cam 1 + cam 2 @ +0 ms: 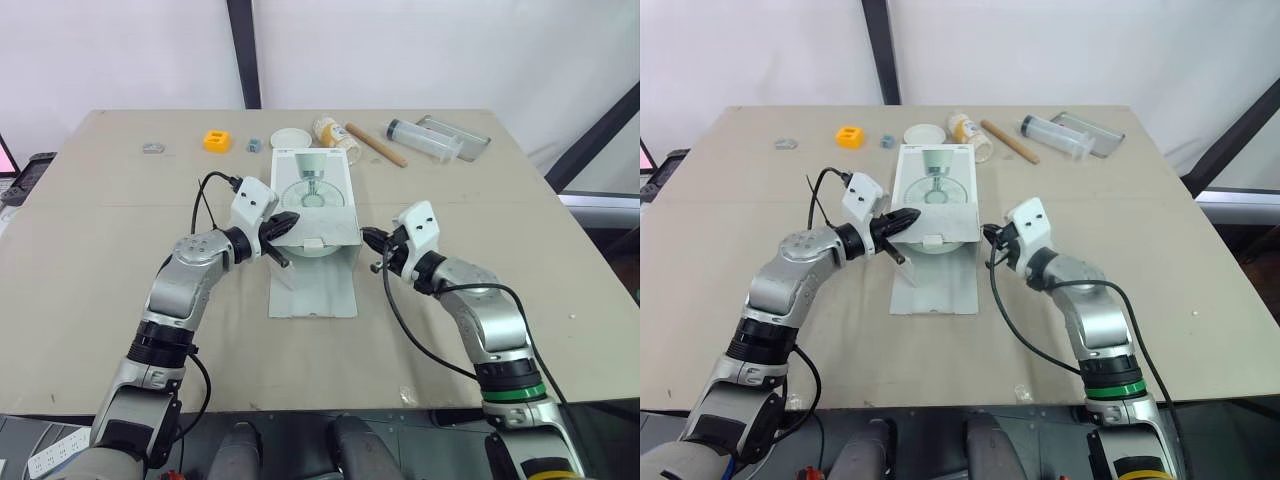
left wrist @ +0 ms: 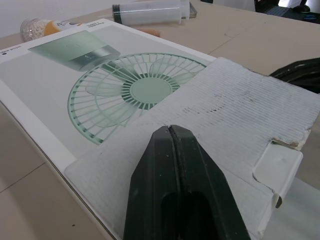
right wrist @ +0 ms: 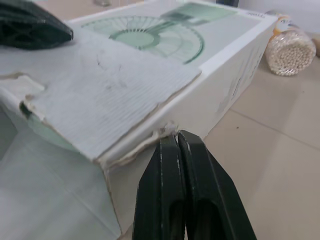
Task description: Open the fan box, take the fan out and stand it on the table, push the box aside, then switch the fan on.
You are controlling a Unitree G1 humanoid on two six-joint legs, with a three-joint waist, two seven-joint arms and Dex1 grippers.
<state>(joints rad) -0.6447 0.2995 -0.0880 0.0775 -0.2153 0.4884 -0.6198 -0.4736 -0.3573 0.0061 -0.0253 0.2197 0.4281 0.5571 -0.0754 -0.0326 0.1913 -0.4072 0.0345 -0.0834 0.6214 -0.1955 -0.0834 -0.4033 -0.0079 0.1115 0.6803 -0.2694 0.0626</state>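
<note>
The white cardboard fan box (image 1: 312, 200) lies flat in the middle of the table (image 1: 120, 230), with a green fan printed on top and a ragged corrugated flap (image 2: 240, 115) folded back over it. At the box's 8 o'clock the left gripper (image 1: 290, 222) sits over the flap, its 2 black fingers pressed together on nothing. The right gripper (image 1: 368, 238), likewise clenched and empty, noses the torn corner at 4 o'clock.

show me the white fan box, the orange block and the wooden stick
white cardboard fan box (image 1: 325, 200), left eye view, on its printed top face
small orange block (image 1: 217, 146), left eye view, on its front edge
wooden stick (image 1: 376, 145), left eye view, at mid-length
</note>
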